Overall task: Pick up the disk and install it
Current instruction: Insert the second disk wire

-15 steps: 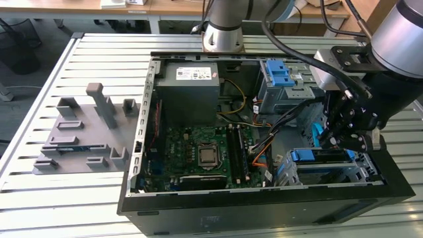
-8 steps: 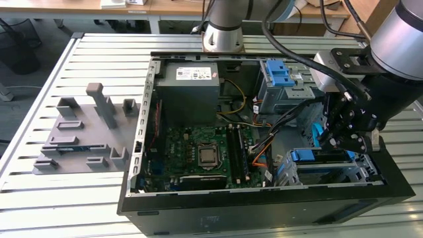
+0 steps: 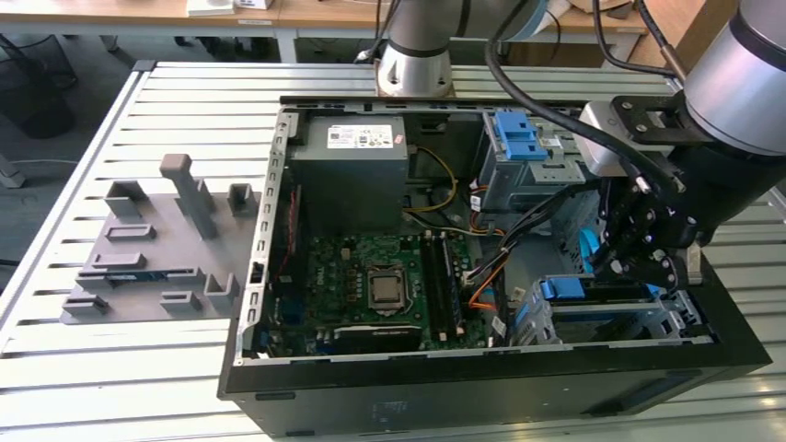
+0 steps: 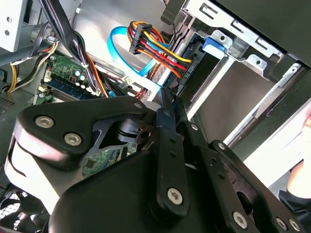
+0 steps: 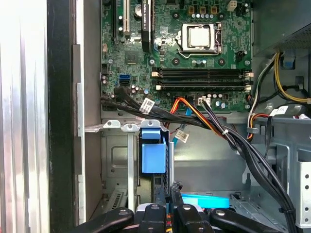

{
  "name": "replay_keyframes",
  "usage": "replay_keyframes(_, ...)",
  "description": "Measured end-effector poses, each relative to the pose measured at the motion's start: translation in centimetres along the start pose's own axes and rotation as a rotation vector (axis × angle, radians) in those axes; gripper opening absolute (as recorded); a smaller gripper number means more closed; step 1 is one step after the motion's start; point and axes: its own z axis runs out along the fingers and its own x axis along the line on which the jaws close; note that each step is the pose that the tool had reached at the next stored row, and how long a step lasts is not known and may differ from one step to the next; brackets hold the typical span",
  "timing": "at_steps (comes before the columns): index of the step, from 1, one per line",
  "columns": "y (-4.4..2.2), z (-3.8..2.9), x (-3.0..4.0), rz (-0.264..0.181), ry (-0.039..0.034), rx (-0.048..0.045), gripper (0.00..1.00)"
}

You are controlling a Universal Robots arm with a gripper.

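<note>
Hand inside the computer case, disk at the drive bay

I see my hand (image 3: 641, 241) clamped on the disk (image 5: 154, 158), which stands on edge in the bay at five o'clock of the case (image 3: 368, 396), directly beneath the fingers (image 5: 156, 216).

The arm (image 3: 749, 83) reached in from the exterior view's right, its grey forearm angled down to a black wrist. The gripper (image 3: 639, 262) pointed downward, its black linkage bars drawn together toward the tips, and its fingers (image 5: 176, 209) stood nearly together in both wrist views.
</note>
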Motion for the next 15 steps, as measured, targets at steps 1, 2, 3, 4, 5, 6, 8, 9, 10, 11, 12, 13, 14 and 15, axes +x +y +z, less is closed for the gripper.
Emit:
replay_keyframes(1,0.00,0.00,0.00,0.000,0.0000,0.0000,0.16)
replay_keyframes(2,0.00,0.02,0.00,0.000,-0.0001,0.0000,0.16)
replay_keyframes(3,-0.04,0.05,0.00,0.000,-0.0002,0.0000,0.16)
replay_keyframes(4,-0.09,0.08,0.00,0.000,-0.0002,-0.0001,0.16)
replay_keyframes(5,-0.33,0.19,0.00,0.000,-0.0001,0.0000,0.16)
replay_keyframes(6,-0.33,0.20,0.00,0.000,-0.0001,0.0000,0.16)
replay_keyframes(8,-0.33,0.20,0.00,0.000,0.0000,0.0000,0.16)
replay_keyframes(9,-0.33,0.20,-0.01,0.000,0.0000,0.0000,0.16)
replay_keyframes(10,-0.34,0.21,0.00,0.000,-0.0001,0.0000,0.16)
replay_keyframes(11,-0.33,0.25,0.02,0.000,-0.0032,-0.0001,0.16)
replay_keyframes(12,-0.33,0.25,0.01,0.000,-0.0047,-0.0002,0.16)
replay_keyframes(13,-0.33,0.25,0.01,0.000,-0.0048,-0.0001,0.16)
replay_keyframes(14,-0.33,0.24,0.01,0.000,-0.0050,-0.0002,0.16)
replay_keyframes(15,-0.34,0.25,0.02,0.000,-0.0062,-0.0003,0.16)
